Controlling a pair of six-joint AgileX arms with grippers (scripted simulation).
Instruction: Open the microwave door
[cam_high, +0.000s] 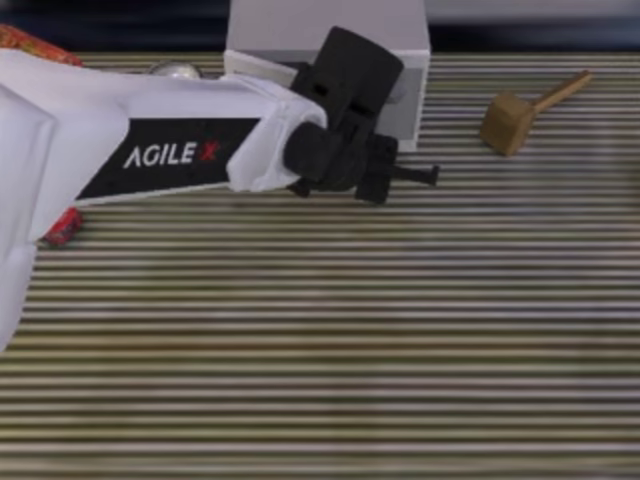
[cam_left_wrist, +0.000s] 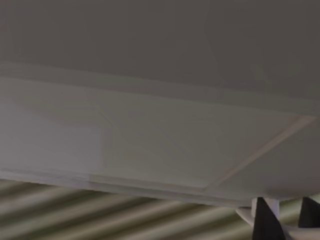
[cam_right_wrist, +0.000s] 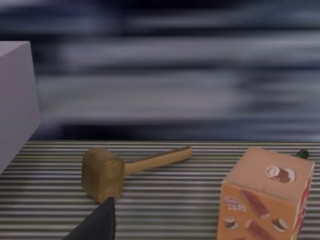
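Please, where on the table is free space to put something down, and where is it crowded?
Free: the wide striped table below the left gripper, across the whole near half. Also the strip between the microwave and the wooden mallet. Crowded: the far edge, where the left arm covers the microwave front.

A brown wooden mallet (cam_right_wrist: 117, 172) is seen lying on the striped tabletop (cam_right_wrist: 165, 210), its handle pointed away from the pale grey box-shaped microwave (cam_right_wrist: 15, 100). An orange printed cardboard carton (cam_right_wrist: 265, 197) is stood well apart from the mallet. A dark tool fingertip (cam_right_wrist: 97, 225) is seen near the mallet head.
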